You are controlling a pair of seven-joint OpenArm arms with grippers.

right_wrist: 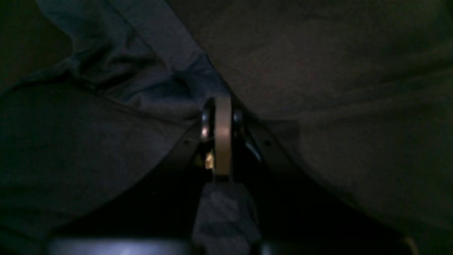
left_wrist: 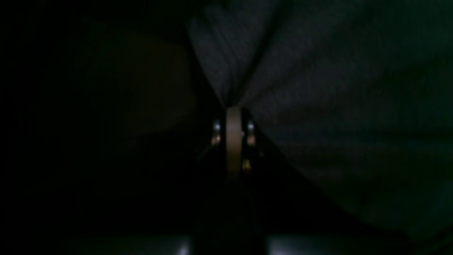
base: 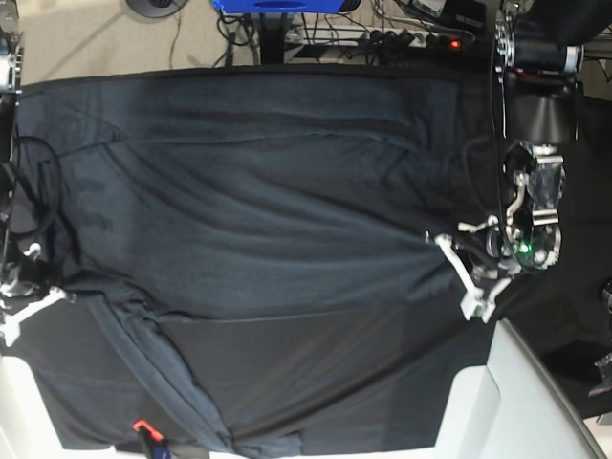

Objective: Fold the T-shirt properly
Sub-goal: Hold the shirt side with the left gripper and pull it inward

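Note:
The charcoal-grey T-shirt (base: 268, 210) lies spread wide over the black table cloth (base: 335, 382), pulled taut between both grippers. My left gripper (base: 446, 247) is at the shirt's right edge. In the left wrist view it (left_wrist: 233, 110) is shut on a pinched bunch of the shirt (left_wrist: 318, 88). My right gripper (base: 55, 295) is at the shirt's left edge. In the right wrist view it (right_wrist: 223, 102) is shut on a hemmed fold of the shirt (right_wrist: 148, 71). A twisted strip of shirt (base: 163, 373) trails toward the front edge.
White panels stand at the front right (base: 521, 402) and front left (base: 24, 402) corners. A small orange clip (base: 141, 426) sits at the front edge. Cables and a power strip (base: 411, 38) lie on the floor behind the table.

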